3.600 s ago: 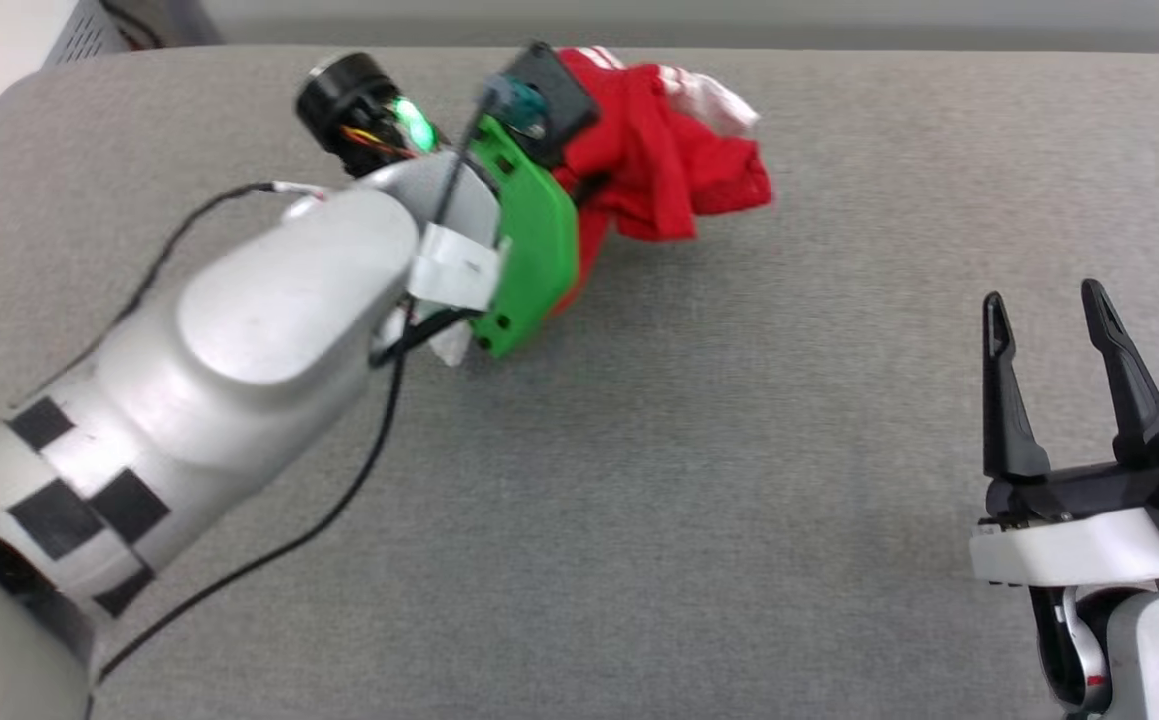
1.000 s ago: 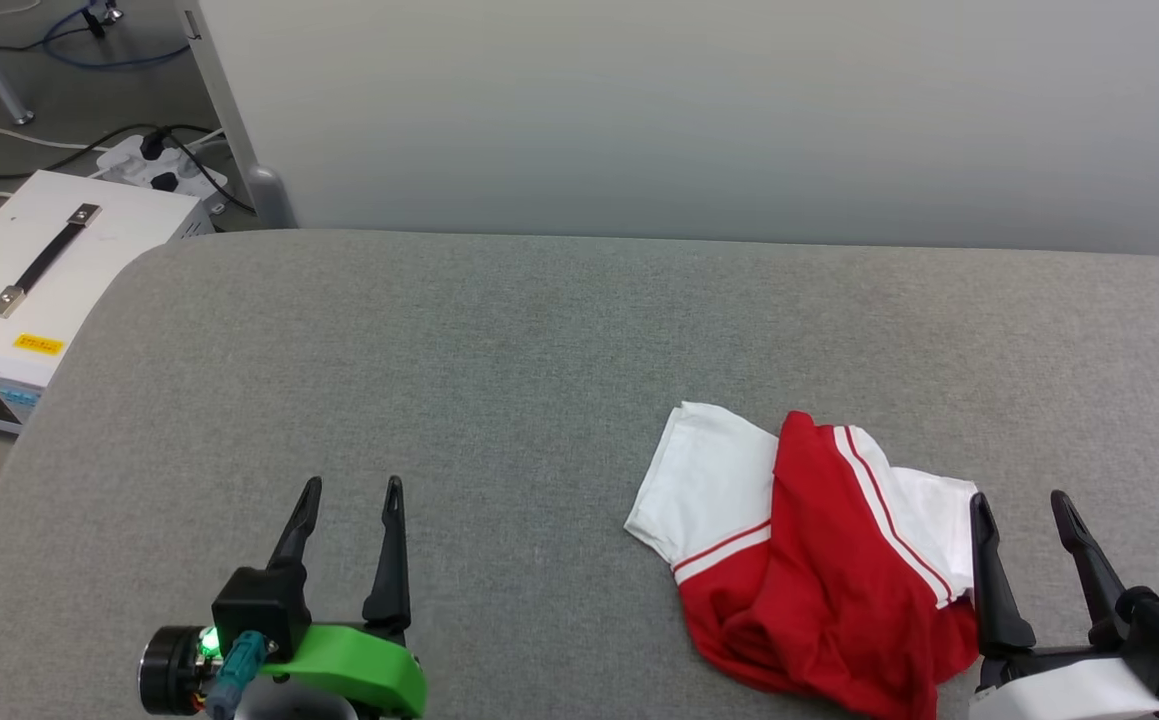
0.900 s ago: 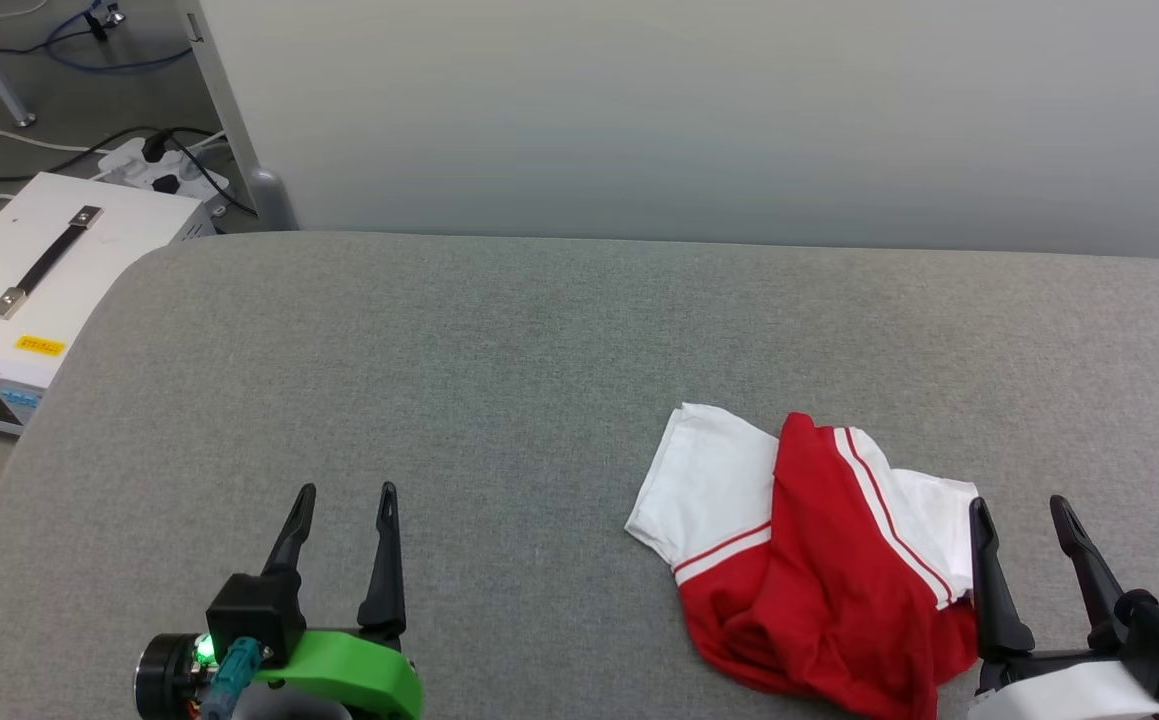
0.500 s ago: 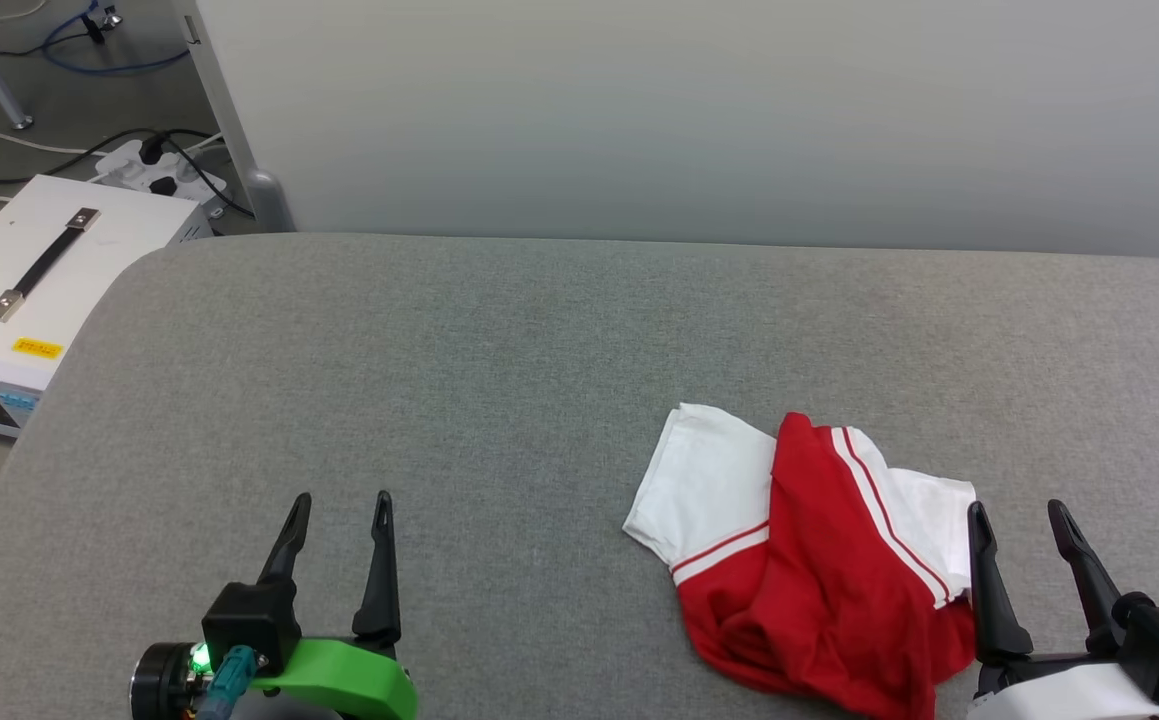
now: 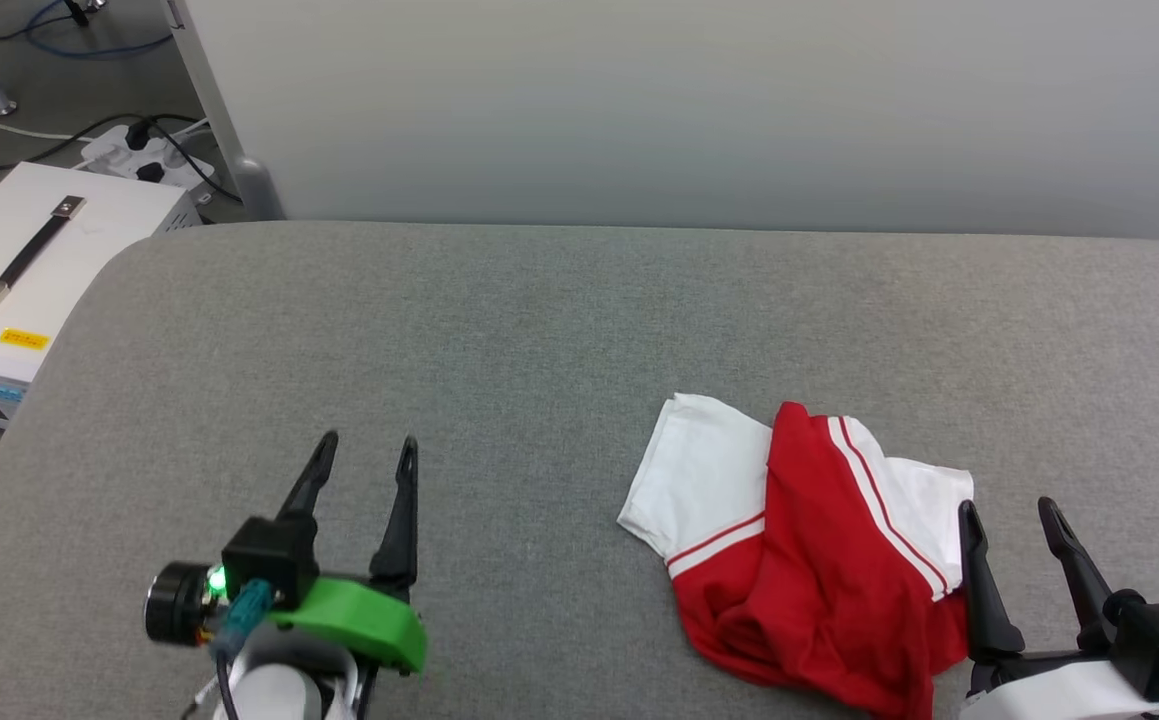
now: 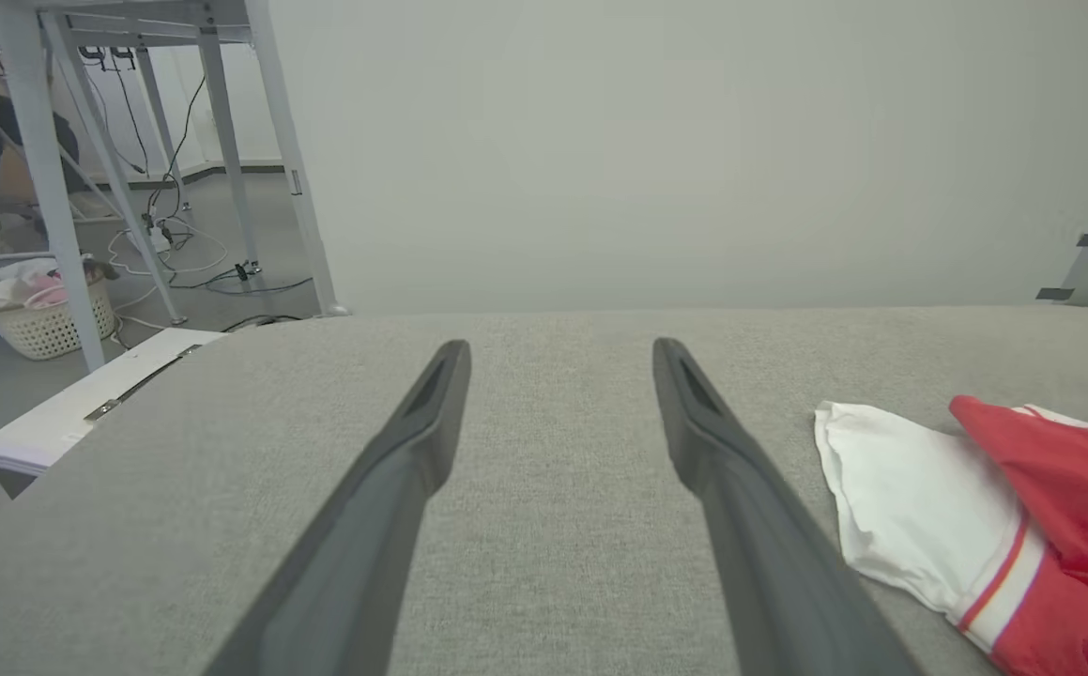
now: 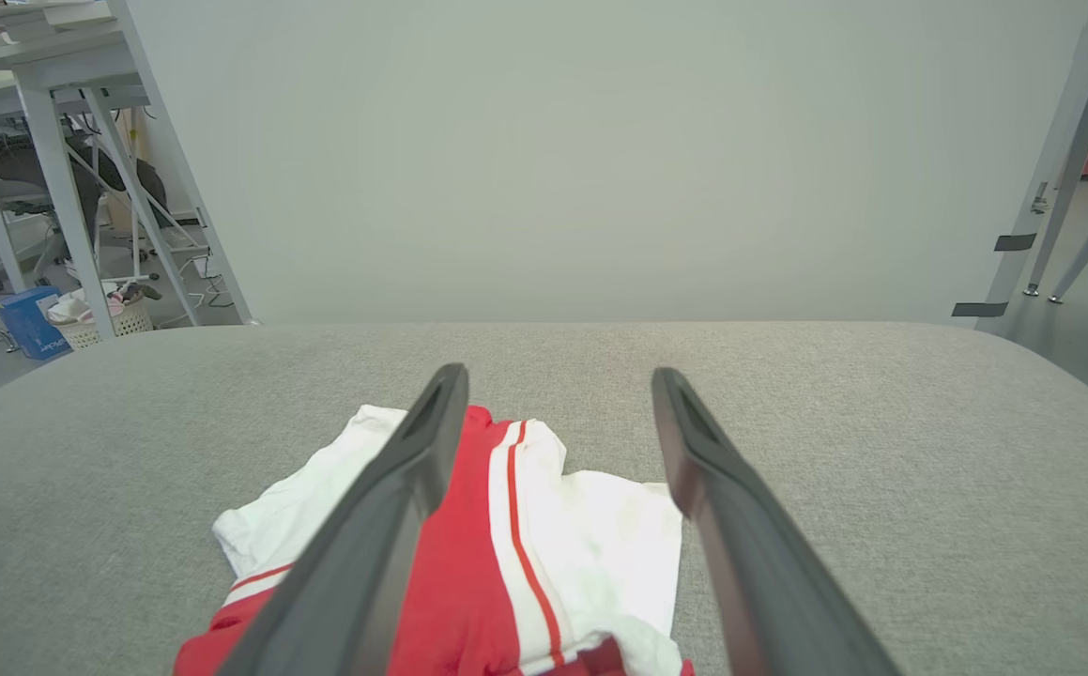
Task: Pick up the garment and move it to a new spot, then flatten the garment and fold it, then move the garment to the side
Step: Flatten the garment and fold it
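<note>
The garment (image 5: pixel 819 560), a red shirt with white sleeves and red-and-white striped trim, lies crumpled on the grey table (image 5: pixel 539 330) at the right front; its numerals are hidden. The left wrist view shows its white sleeve (image 6: pixel 910 507) at the right. In the right wrist view it lies under the fingers (image 7: pixel 525 535). My left gripper (image 5: pixel 367 447) is open and holds nothing, well left of the shirt. My right gripper (image 5: pixel 1007 510) is open too, just off the shirt's right edge, its left finger (image 5: pixel 979 580) well above the cloth.
A white case with a black handle (image 5: pixel 29 260) stands on the floor off the table's left edge, with a power strip and cables (image 5: pixel 129 160) behind it. A pale wall panel (image 5: pixel 699 110) runs along the table's far edge. Metal table legs and a basket (image 6: pixel 41 310) stand at far left.
The shirt, held bunched at the far side by my left gripper 3.6 s ago, now lies released at the right front. In the last half second my left gripper rose forward; the camera shifted slightly.
</note>
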Tool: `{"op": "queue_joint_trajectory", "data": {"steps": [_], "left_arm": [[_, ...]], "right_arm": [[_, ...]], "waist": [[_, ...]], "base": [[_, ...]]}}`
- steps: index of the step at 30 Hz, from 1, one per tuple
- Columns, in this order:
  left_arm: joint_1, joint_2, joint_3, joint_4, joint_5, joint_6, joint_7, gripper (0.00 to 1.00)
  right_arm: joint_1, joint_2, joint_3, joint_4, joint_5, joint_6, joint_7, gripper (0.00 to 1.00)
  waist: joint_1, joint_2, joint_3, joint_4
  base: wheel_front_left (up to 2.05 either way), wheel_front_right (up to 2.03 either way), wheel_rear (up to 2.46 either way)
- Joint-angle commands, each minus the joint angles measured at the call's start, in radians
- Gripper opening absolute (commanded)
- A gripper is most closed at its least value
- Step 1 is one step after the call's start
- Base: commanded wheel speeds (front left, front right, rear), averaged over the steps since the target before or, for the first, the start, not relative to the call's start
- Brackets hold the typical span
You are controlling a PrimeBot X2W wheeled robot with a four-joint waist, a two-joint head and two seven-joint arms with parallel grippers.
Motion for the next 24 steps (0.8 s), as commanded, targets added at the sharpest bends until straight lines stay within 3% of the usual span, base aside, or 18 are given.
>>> {"op": "queue_joint_trajectory", "data": {"steps": [1,7,13,16,24], "left_arm": [[-0.069,0.020,-0.015,0.011,0.009,-0.013,-0.006,1.00],[-0.306,0.087,-0.108,0.099,-0.026,-0.036,-0.006,1.00],[-0.579,0.181,-0.329,0.200,-0.165,-0.037,0.043,1.00],[-0.702,0.210,-0.447,0.237,-0.263,-0.037,0.122,1.00],[-0.968,0.241,-0.769,0.350,-0.502,-0.037,0.485,1.00]], "right_arm": [[-0.013,-0.001,0.004,-0.003,-0.002,-0.001,-0.006,1.00],[-0.050,-0.001,0.017,-0.013,-0.010,-0.001,-0.006,1.00],[-0.096,-0.001,0.025,-0.020,-0.013,-0.001,-0.006,1.00],[-0.114,-0.001,0.028,-0.022,-0.012,-0.001,-0.006,1.00],[-0.166,-0.001,0.041,-0.027,-0.007,-0.001,-0.006,1.00]], "waist": [[0.0000,-0.0001,0.015,-0.008],[0.0000,-0.0001,0.068,-0.037],[0.0000,-0.0001,0.138,-0.074],[0.0000,-0.0001,0.170,-0.092],[0.0000,-0.0001,0.257,-0.142]], "base": [[0.00,0.00,0.00],[0.00,0.00,0.00],[0.00,0.00,0.00],[0.00,0.00,0.00],[0.00,0.00,0.00]]}}
